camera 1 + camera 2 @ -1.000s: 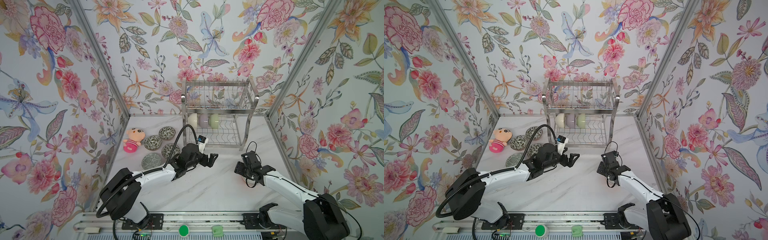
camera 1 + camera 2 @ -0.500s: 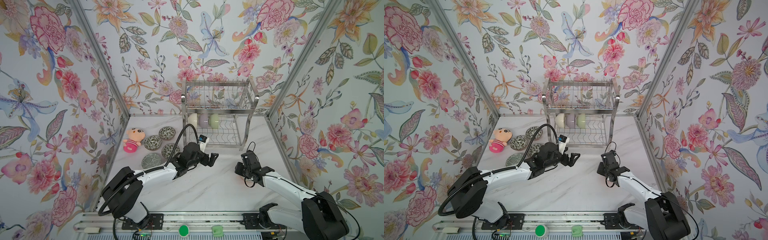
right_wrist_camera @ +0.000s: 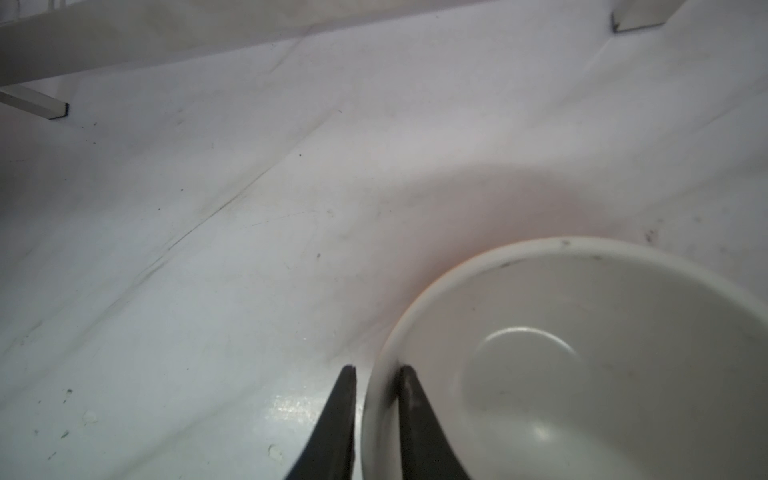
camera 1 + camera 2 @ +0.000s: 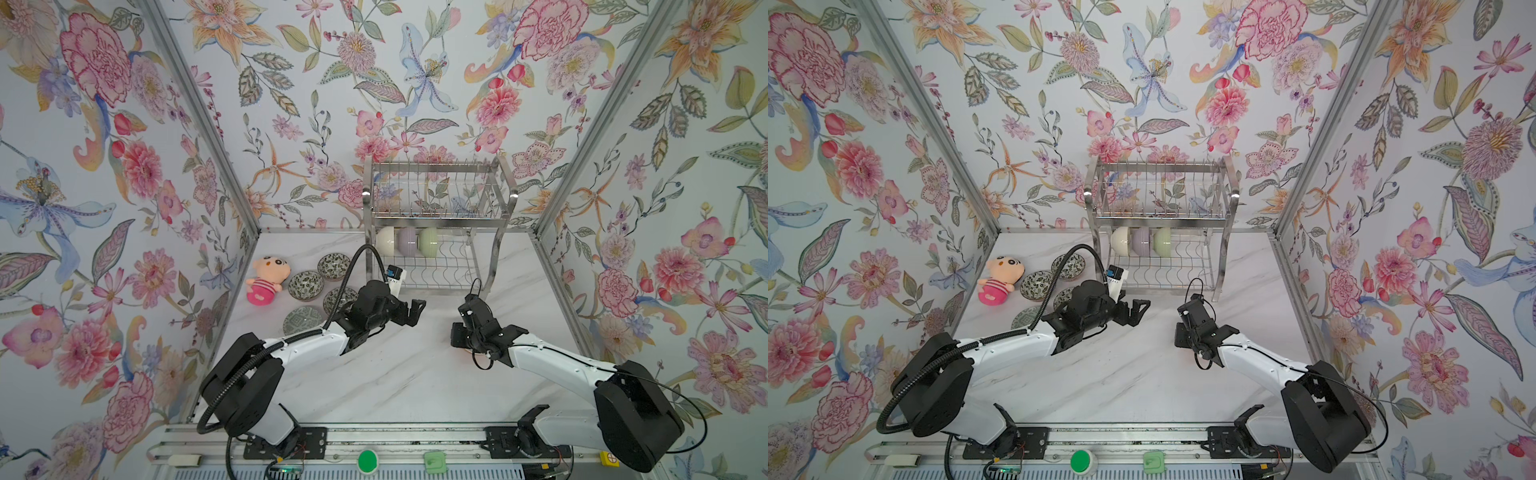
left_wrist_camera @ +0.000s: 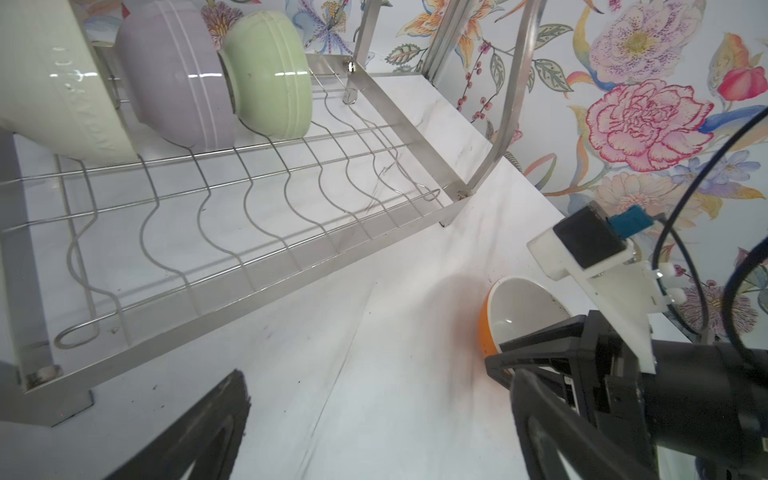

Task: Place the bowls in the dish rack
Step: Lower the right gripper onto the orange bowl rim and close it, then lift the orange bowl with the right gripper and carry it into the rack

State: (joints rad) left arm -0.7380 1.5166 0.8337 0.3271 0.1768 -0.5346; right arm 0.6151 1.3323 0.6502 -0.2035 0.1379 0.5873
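Where both top views look down on the marble table (image 4: 395, 374), the dish rack (image 4: 432, 167) stands against the back wall. A cream bowl (image 4: 385, 242), a lilac bowl (image 4: 407, 242) and a green bowl (image 4: 429, 240) stand on edge at the left end of its lower shelf. Four patterned bowls (image 4: 306, 285) sit on the table left of the rack, beside a pink doll (image 4: 268, 279). The left gripper (image 4: 411, 311) hovers before the rack's left end, its jaws wide apart and holding nothing. The right gripper (image 4: 466, 334) points down at the table in front of the rack's right leg, and its jaws are hidden from above.

In the left wrist view, the three bowls lean close together in the wire slots. An orange-and-white bowl (image 5: 519, 316) stands upright on the table out past the rack's front leg, with the right gripper's black fingers (image 5: 536, 345) at its rim.

In the right wrist view, one finger is inside the bowl's wall and the other outside, with the rim between them. The gap is narrow, but a thin strip of table shows beside the outer finger, so I cannot tell whether the wall is clamped.
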